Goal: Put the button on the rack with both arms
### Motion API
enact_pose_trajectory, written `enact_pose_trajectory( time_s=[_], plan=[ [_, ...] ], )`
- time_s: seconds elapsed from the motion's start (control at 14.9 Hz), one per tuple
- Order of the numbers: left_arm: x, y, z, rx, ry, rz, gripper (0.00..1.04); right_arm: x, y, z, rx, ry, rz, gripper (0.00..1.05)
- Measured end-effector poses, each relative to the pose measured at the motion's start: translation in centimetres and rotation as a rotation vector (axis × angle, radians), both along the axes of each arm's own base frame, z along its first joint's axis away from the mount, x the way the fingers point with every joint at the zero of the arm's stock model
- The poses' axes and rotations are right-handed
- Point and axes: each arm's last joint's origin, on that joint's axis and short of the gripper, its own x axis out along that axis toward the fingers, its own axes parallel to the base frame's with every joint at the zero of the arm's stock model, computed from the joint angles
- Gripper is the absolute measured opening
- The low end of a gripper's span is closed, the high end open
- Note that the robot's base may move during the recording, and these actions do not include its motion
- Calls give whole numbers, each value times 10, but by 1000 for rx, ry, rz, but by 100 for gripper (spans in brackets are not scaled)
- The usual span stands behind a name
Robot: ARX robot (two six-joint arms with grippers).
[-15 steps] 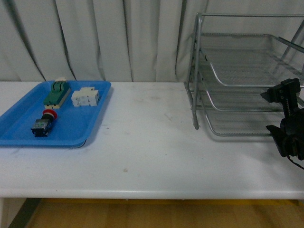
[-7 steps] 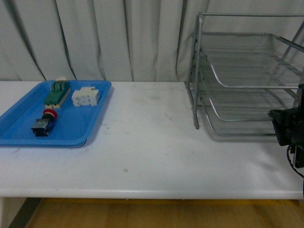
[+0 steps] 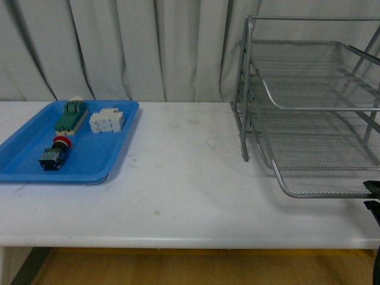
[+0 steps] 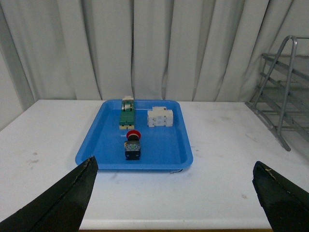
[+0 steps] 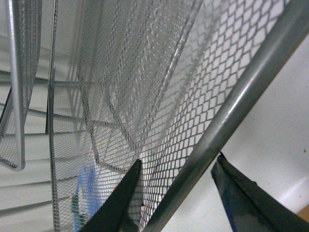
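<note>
Right end effector (image 5: pixel 178 159): the fingers are shut, at a rim tube of the rack (image 3: pixel 320 194). Mesh and bench (image 3: pixel 190 196) show on both sides of the tube. In the front view only a dark sliver of it shows, low at the bench's right edge, at the pulled-out middle tier's front rim.

Left end effector (image 4: pixel 174 163): fingers wide apart with nothing between them. It hangs back from the tray (image 3: pixel 71 177) and looks straight at it.

The button (image 3: pixel 54 152) lies on its side in the blue tray near the bench's far-left corner, red cap toward the far edge. A green block (image 3: pixel 71 117) and a white block (image 3: pixel 107 121) sit just beyond it, clear of it. The rack stands at the right end, well apart from the tray.

Step in hand, as I read it: the pick has not started. The right arm is busy at the middle tier, and the button is untouched.

Next move, my judgement: bring your left end effector down over the button and close across the black body, not the round cap. Keep the fingers short of the two blocks. The rack is a long reach from that side, so expect a hand-over. Free the right end effector from the rim first.
</note>
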Motion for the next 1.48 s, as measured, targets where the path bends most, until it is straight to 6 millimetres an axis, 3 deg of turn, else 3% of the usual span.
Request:
enact_pose_trajectory(
  time_s=[0.07,0.2,0.34,0.4,0.47,0.61,0.67,0.81,0.88,1.08,1.14,1.48],
  plan=[
    [0,0,0,0,0,0,98,-11,0,14,-133,-30,42,63],
    [0,0,0,0,0,0,98,-21,0,35,-260,-85,52,84],
    [0,0,0,0,0,1,98,-49,3,46,-465,30,1,99],
    [0,0,0,0,0,0,98,-70,12,52,-614,51,-29,98],
    [0,0,0,0,0,0,98,-82,13,55,-729,-53,53,91],
    [0,0,0,0,-1,2,98,-103,5,37,-952,2,274,69],
    [0,0,0,0,2,0,98,-110,7,45,-1044,-62,325,58],
    [0,0,0,0,-2,1,98,-110,7,51,-1072,-101,311,54],
    [0,0,0,0,-2,1,98,-109,7,63,-1119,-178,270,47],
    [0,0,0,0,0,1,98,-118,7,98,-1207,-357,170,8],
    [0,0,0,0,0,1,98,-122,7,105,-1221,-375,159,2],
    [0,0,0,0,0,1,98,-150,7,124,-1223,-375,159,2]
  ],
)
